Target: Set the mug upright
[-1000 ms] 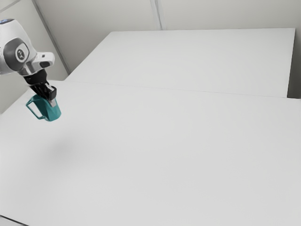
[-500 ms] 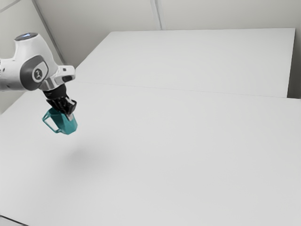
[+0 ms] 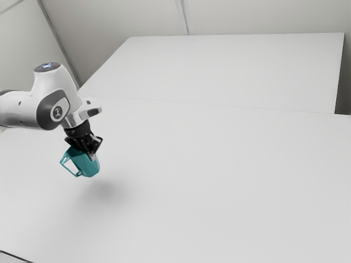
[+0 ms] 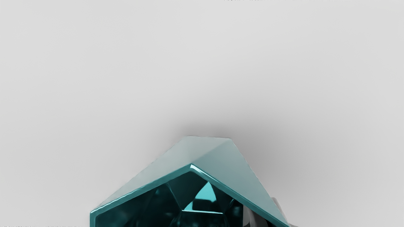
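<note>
The teal mug (image 3: 85, 164) hangs tilted over the white table, its handle toward the exterior view's left. My gripper (image 3: 92, 155) is shut on its wall at the rim end. In the wrist view the faceted mug (image 4: 217, 157) shows its open mouth facing the hand, with the dark inside visible. There the gripper (image 4: 266, 213) has one finger inside the mug and the other outside the same wall; both are mostly cut off or hidden by the mug.
The white table (image 3: 219, 181) stretches toward the exterior view's right, with the mug's soft shadow on it near the hand. Behind it stands another white surface (image 3: 236, 71), and pale walls rise at the back.
My hand has moved toward the exterior view's right and lower in the picture, carrying the mug along. The mug stays tilted, and its shadow now lies closer to it.
</note>
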Motion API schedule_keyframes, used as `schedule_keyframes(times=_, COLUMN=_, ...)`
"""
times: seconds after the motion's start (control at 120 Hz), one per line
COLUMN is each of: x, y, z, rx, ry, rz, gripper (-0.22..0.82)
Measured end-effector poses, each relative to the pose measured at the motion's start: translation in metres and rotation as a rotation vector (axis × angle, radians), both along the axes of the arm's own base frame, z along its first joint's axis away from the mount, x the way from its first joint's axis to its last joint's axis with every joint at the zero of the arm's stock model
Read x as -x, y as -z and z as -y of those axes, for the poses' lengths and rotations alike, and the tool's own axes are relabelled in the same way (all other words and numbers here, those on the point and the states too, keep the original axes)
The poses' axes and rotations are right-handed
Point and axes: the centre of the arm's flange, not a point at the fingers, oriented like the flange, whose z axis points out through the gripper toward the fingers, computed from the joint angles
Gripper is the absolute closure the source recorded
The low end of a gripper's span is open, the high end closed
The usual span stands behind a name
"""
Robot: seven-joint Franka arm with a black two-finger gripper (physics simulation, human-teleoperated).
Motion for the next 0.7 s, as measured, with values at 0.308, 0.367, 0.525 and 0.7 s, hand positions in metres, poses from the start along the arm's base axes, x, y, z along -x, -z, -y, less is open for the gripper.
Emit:
schedule_keyframes(times=0.308, x=0.002, y=0.025, z=0.019, rx=-0.022, ry=-0.041, rz=0.011, gripper=0.79)
schedule_keyframes(times=0.367, x=0.002, y=0.031, z=0.02, rx=-0.024, ry=-0.053, rz=0.012, gripper=0.79)
schedule_keyframes(times=0.525, x=-0.003, y=0.045, z=0.024, rx=-0.026, ry=-0.076, rz=0.013, gripper=0.79)
schedule_keyframes(times=0.7, x=-0.008, y=0.059, z=0.029, rx=-0.028, ry=-0.094, rz=0.007, gripper=0.79)
